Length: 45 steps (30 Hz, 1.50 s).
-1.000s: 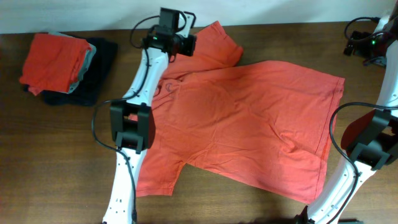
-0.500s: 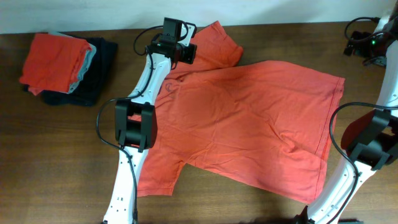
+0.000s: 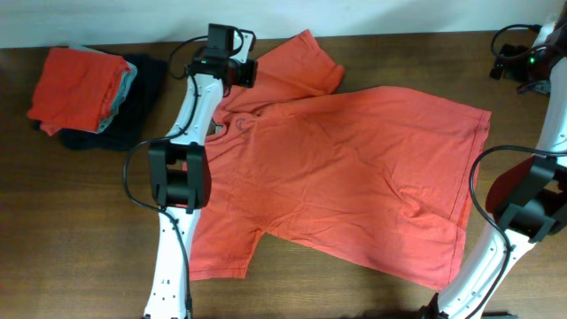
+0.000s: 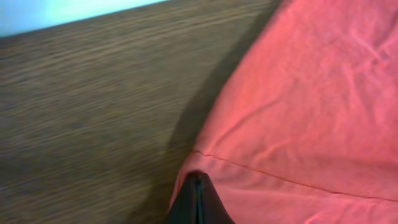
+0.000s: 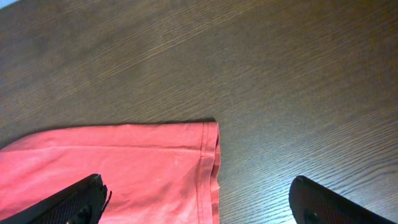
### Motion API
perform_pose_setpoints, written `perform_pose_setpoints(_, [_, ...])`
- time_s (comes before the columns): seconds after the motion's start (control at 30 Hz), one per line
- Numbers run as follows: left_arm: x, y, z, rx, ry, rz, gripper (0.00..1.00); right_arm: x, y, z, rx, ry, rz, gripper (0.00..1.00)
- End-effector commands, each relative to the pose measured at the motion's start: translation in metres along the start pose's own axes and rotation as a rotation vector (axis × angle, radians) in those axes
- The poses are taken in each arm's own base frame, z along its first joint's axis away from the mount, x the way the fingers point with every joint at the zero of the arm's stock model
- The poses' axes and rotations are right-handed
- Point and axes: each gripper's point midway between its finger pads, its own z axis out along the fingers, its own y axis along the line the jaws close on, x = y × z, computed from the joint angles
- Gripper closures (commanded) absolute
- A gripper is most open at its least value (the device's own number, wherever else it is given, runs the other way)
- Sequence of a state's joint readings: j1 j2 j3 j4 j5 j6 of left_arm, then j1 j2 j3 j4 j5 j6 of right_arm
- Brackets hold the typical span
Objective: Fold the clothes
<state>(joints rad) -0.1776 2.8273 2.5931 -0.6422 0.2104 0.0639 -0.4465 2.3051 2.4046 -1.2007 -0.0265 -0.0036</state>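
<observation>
Soft, even light fell from above. The overhead view was sharp, with a faint sheen on the table (image 3: 89,221). The left wrist view was smeared and out of focus, a broad dark shadow lying left of the orange-red T-shirt (image 4: 311,93). The right wrist view was crisp, its wood grain clear.

A pale grey garment (image 3: 125,96) lies on a dark navy garment (image 3: 147,87) on the wooden table (image 3: 80,221).

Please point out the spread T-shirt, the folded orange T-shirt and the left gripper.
spread T-shirt (image 3: 354,177): overhead view, middle of its body.
folded orange T-shirt (image 3: 75,80): overhead view, its top face.
left gripper (image 4: 197,186): left wrist view, tips of its shut fingers.
</observation>
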Motion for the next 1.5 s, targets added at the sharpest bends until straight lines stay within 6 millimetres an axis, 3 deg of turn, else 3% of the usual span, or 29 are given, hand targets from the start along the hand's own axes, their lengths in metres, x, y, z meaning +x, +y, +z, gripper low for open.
perform_pose_setpoints(0.0, [0.033,0.037,0.017,-0.048,0.062,-0.031,1.0,-0.004,0.001,-0.007,-0.003,-0.019,-0.005,0.01])
perform_pose_setpoints(0.33, [0.049,0.126,-0.005,-0.173,0.076,-0.134,0.99,-0.004,0.001,-0.007,-0.003,-0.019,-0.005,0.02])
perform_pose_setpoints(0.47, [0.051,0.148,-0.013,-0.194,0.065,-0.16,1.0,-0.004,0.001,-0.007,-0.003,-0.019,-0.005,0.01])
perform_pose_setpoints(0.6, [0.033,0.152,-0.022,-0.201,0.019,-0.154,0.99,-0.004,0.001,-0.007,-0.003,-0.019,-0.005,0.01])
perform_pose_setpoints(0.73, [-0.011,0.14,-0.042,-0.202,-0.075,-0.115,0.8,-0.004,0.001,-0.007,-0.003,-0.019,-0.005,0.02])
perform_pose_setpoints(0.9, [-0.076,0.107,-0.096,-0.186,-0.203,-0.124,0.55,-0.004,0.001,-0.007,-0.003,-0.019,-0.005,0.01])
perform_pose_setpoints(1.03, [-0.094,0.082,-0.14,-0.159,-0.216,-0.209,0.41,-0.004,0.001,-0.007,-0.003,-0.019,-0.005,0.01])
perform_pose_setpoints(1.1, [-0.086,0.072,-0.154,-0.145,-0.163,-0.272,0.39,-0.004,0.001,-0.007,-0.003,-0.019,-0.005,0.02])
perform_pose_setpoints(1.17, [-0.071,0.065,-0.165,-0.139,-0.089,-0.329,0.4,-0.004,0.001,-0.007,-0.003,-0.019,-0.005,0.01])
perform_pose_setpoints(1.3, [-0.042,0.053,-0.188,-0.141,0.051,-0.373,0.78,-0.004,0.001,-0.007,-0.003,-0.019,-0.005,0.01])
perform_pose_setpoints(1.47, [-0.018,0.034,-0.244,-0.178,0.177,-0.389,0.93,-0.004,0.001,-0.007,-0.003,-0.019,-0.005,0.01])
